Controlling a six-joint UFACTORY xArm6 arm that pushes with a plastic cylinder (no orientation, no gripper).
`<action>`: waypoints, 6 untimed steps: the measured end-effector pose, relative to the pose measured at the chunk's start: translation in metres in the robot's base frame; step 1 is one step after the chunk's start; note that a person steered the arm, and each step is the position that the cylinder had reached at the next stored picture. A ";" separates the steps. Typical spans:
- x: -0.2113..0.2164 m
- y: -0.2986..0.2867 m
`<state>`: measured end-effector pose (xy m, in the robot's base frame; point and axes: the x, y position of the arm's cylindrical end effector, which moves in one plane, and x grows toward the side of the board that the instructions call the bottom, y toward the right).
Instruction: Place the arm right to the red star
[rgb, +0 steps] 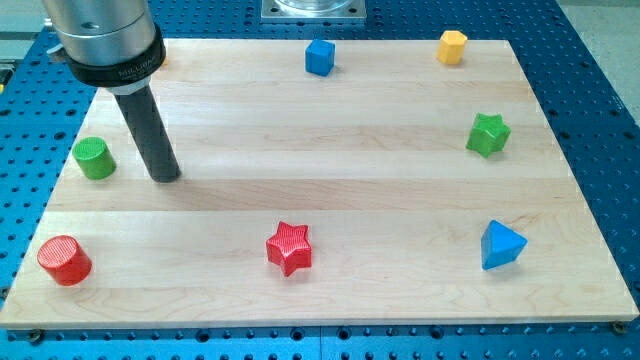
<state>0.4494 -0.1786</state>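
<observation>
Desk (330, 150): a pale wooden board, seen laid on a blue perforated base (600, 120)
Rod: a straight dark rod is seen coming down from a metal collar at the view's top left
My tip (166, 178): seen resting on the desk at the view's left, just to the right of the green cylinder, with a small gap between them
Gripper: none is fitted; the arm ends in the plain rod, and nothing is held
Red star (290, 248): seen low on the desk, slightly left of centre, well apart from my tip, which lies up and to the view's left of it
Green cylinder (94, 158): placed near the left edge
Red cylinder (65, 260): placed in the bottom left corner
Blue cube (319, 57): placed at the top edge, near the middle
Yellow block (452, 47): placed at the top right
Green star (488, 134): placed at the right side
Blue triangular block (501, 245): placed at the lower right, level with the red star
</observation>
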 end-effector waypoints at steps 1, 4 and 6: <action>0.001 0.002; 0.024 0.171; 0.116 0.216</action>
